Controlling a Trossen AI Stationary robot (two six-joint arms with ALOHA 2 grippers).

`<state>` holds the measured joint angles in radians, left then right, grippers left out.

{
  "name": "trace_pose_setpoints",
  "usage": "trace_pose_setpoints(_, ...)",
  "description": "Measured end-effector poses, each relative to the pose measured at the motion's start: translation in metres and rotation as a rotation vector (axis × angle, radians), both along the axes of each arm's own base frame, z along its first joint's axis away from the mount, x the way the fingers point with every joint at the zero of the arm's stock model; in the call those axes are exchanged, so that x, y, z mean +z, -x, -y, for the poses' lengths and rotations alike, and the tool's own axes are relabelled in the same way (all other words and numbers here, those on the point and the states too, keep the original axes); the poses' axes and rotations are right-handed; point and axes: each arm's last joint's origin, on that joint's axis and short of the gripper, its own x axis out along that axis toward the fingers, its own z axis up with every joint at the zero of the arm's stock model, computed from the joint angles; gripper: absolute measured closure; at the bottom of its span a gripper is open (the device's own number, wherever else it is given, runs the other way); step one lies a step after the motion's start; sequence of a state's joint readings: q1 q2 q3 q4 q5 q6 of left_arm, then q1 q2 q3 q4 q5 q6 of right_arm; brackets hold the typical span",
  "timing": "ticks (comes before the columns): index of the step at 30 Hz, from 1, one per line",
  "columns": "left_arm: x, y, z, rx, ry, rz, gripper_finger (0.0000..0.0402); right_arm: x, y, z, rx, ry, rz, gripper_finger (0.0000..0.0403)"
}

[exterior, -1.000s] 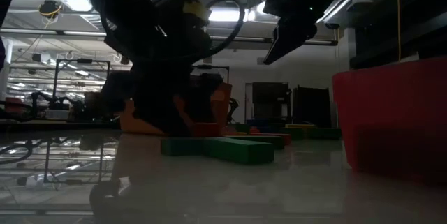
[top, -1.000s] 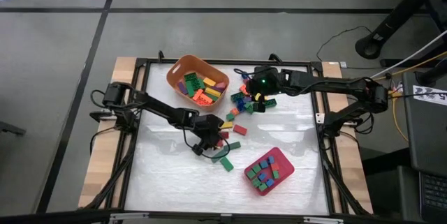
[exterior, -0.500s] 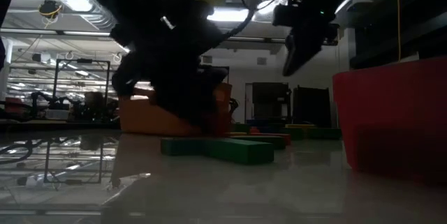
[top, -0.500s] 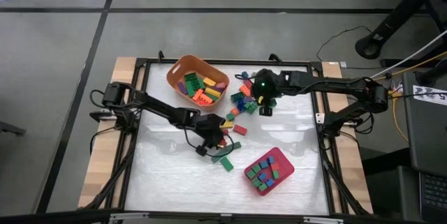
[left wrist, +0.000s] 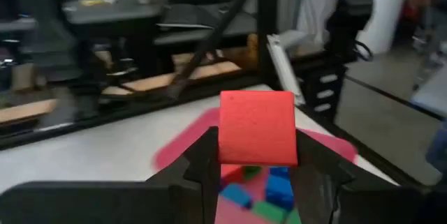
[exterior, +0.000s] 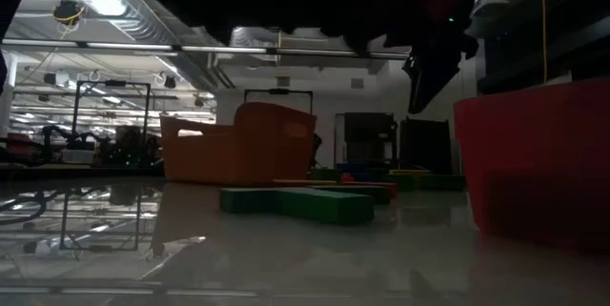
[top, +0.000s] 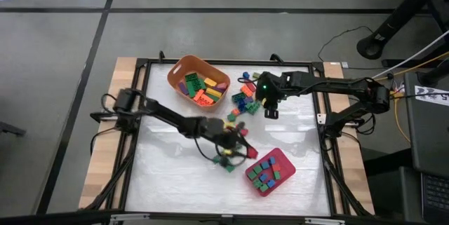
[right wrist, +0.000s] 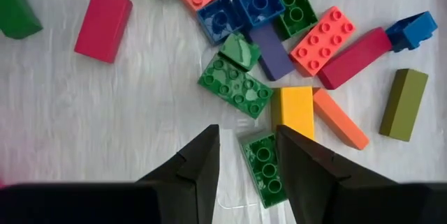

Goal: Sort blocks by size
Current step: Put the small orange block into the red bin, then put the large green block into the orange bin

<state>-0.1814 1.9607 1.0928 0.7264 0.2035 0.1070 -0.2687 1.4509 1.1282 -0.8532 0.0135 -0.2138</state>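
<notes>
The blocks lie in a loose pile at the table's far middle; more fill an orange tub and a pink-red tray. My left gripper hangs just left of the tray, shut on a small red block. The tray with small blocks shows beyond it. My right gripper hovers open at the pile's right end, pointing steeply down. A green studded block lies on the table below the gap between its fingers. My left gripper pinches the small red block by two opposite sides between its two fingers. The fingers lie nearly level and come from the table's left. The block is lifted clear of the table, a smooth face toward the wrist camera.
Two long green blocks lie on the table below my left arm, in front of the tub. The tray's wall stands close on the near right. Bare white table lies at the near left.
My left gripper has risen from the table and gone toward the right edge, toward the tray, tipping from pointing down to nearly level; the red block is now lifted clear. My right gripper has tipped more steeply down over the pile.
</notes>
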Motion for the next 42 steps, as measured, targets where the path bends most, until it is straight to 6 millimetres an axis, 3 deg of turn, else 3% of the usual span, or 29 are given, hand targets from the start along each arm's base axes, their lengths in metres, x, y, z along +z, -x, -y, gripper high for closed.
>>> trace_pose_setpoints(5,-0.018,-0.029,0.040,-0.077,-0.040,0.007,0.0276,0.000,0.000,0.000,-0.005,-0.002,-0.002,0.0262)
trace_pose_setpoints(9,-0.029,-0.045,0.060,-0.088,-0.084,0.037,0.0258,0.000,0.000,0.000,-0.024,-0.011,0.000,0.0262)
trace_pose_setpoints(15,-0.035,-0.052,0.067,0.115,-0.110,-0.047,0.0220,0.000,0.001,-0.001,-0.049,-0.030,-0.004,0.0262)
trace_pose_setpoints(19,-0.037,-0.051,0.067,0.132,-0.114,-0.075,0.0194,0.000,0.001,-0.001,-0.049,-0.030,-0.005,0.0262)
trace_pose_setpoints(23,-0.027,-0.043,0.068,0.111,-0.191,-0.160,0.0184,-0.001,0.001,-0.001,-0.049,-0.031,-0.008,0.0262)
trace_pose_setpoints(28,0.000,-0.019,0.066,0.065,-0.292,-0.363,0.0183,-0.001,0.002,-0.001,-0.049,-0.031,-0.011,0.0262)
trace_pose_setpoints(33,0.014,0.005,0.068,0.038,-0.338,-0.523,0.0183,-0.001,0.002,-0.001,-0.049,-0.031,-0.010,0.0262)
trace_pose_setpoints(42,-0.011,0.020,0.058,-0.004,-0.469,-0.702,0.0183,-0.001,0.001,-0.001,-0.048,-0.030,-0.008,0.0262)
